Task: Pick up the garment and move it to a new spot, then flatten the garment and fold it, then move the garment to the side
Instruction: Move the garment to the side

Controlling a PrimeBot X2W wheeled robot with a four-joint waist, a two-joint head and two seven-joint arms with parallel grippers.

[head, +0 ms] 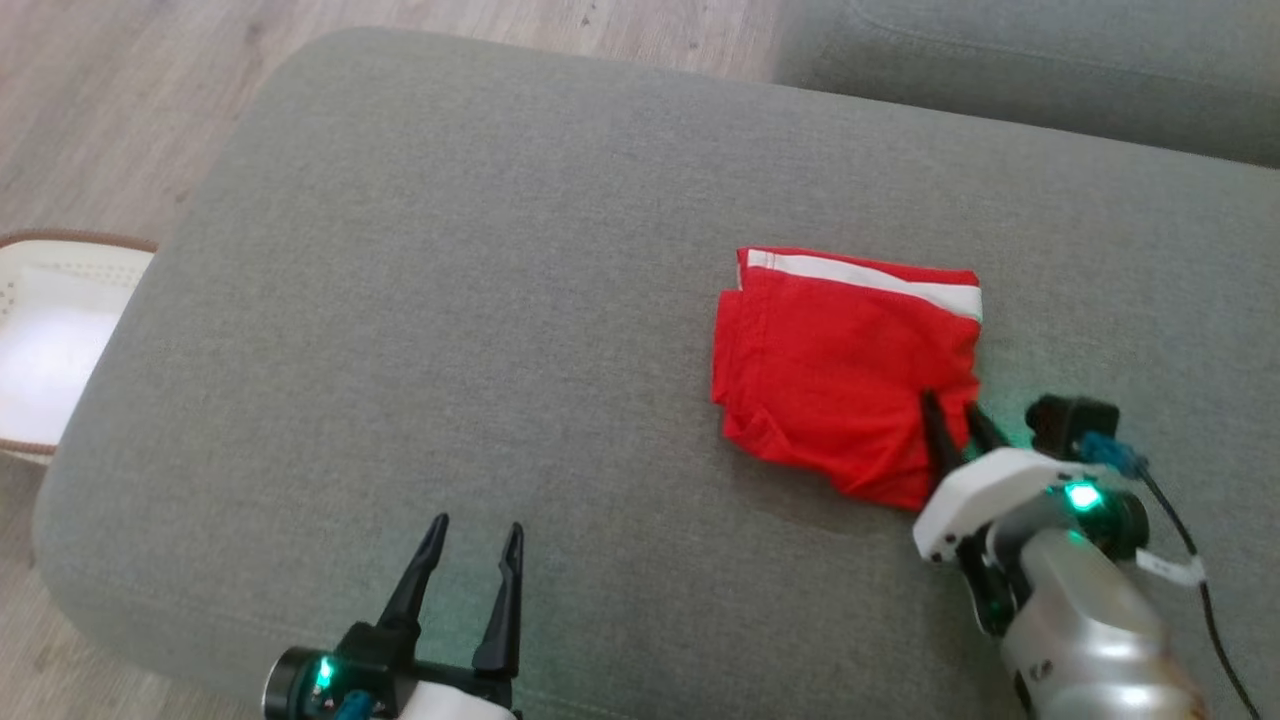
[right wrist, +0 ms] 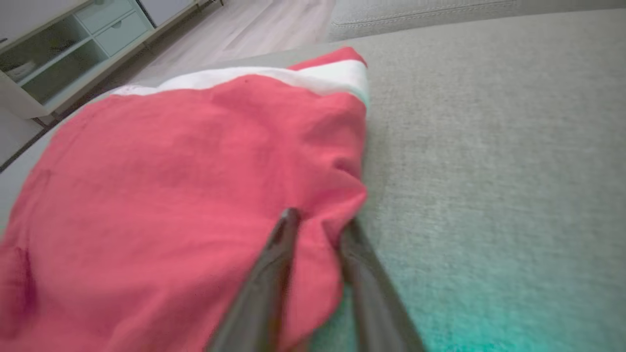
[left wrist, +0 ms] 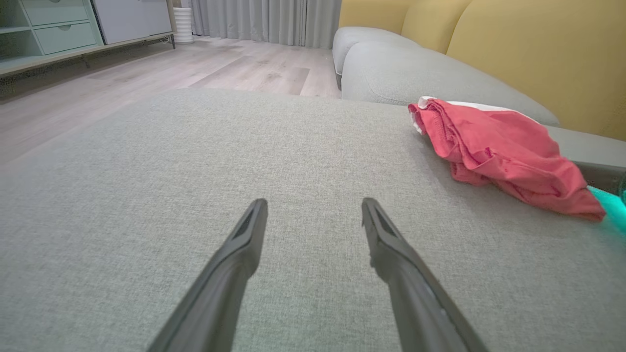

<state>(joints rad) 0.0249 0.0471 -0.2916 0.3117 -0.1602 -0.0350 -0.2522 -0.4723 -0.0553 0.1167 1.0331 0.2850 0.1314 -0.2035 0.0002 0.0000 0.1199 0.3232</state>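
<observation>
Now, right pincer (head: 950, 402) closing on the red garment (head: 840, 370); left pincer (head: 478, 524) wide, empty, over the grey cushion (head: 450, 300).

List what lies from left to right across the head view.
White basket → left gripper → red garment; the right gripper overlaps the garment's right edge, so it is left out of the order.

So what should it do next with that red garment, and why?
Probably lift the right tool a little and carry the garment sideways. The garment lies folded on the cushion, and that tool's fingers are closing on cloth at its near corner. The left tool is open and apart from the garment, so the right one seems to have the job.
</observation>
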